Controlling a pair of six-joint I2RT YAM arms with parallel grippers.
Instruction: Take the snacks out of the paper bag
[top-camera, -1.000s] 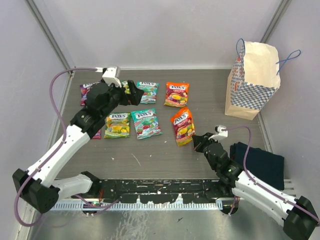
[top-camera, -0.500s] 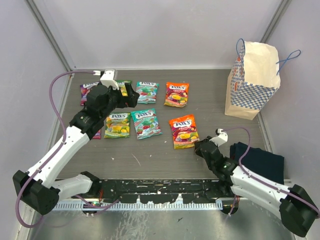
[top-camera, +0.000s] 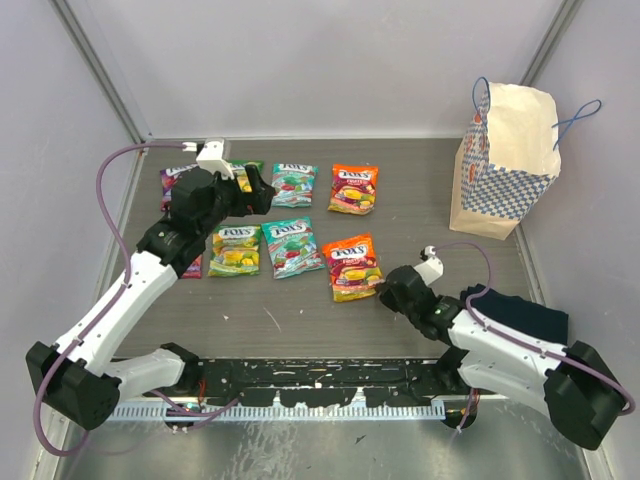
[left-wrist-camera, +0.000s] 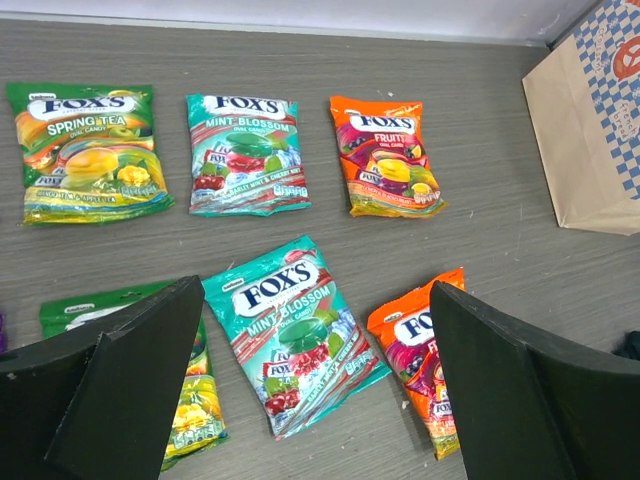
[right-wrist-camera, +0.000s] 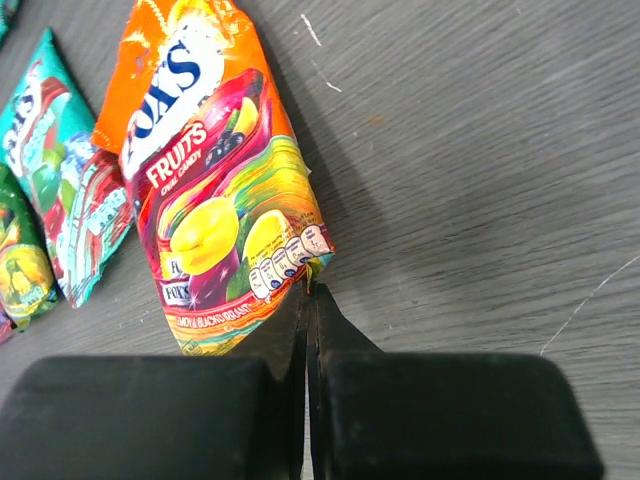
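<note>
Several snacks lie in two rows on the grey table: purple (top-camera: 175, 180), teal (top-camera: 295, 183) and orange (top-camera: 354, 188) packets at the back, green (top-camera: 234, 250) and teal (top-camera: 291, 246) in front. My right gripper (top-camera: 385, 290) is shut on the bottom corner of an orange fruits packet (top-camera: 350, 266), which lies flat; the wrist view shows the corner pinched at the jaw tips (right-wrist-camera: 310, 290). My left gripper (top-camera: 262, 190) hovers open over the back row with nothing in it, the front teal packet (left-wrist-camera: 295, 330) below its fingers. The paper bag (top-camera: 505, 165) stands upright at the back right.
A dark blue cloth (top-camera: 520, 320) lies at the front right beside my right arm. A purple packet edge (top-camera: 193, 268) shows under my left arm. Grey walls close in the table on three sides.
My right gripper has dragged the orange fruits packet left and toward the front teal packet, turning it. My left gripper has drifted slightly left over the back row.
</note>
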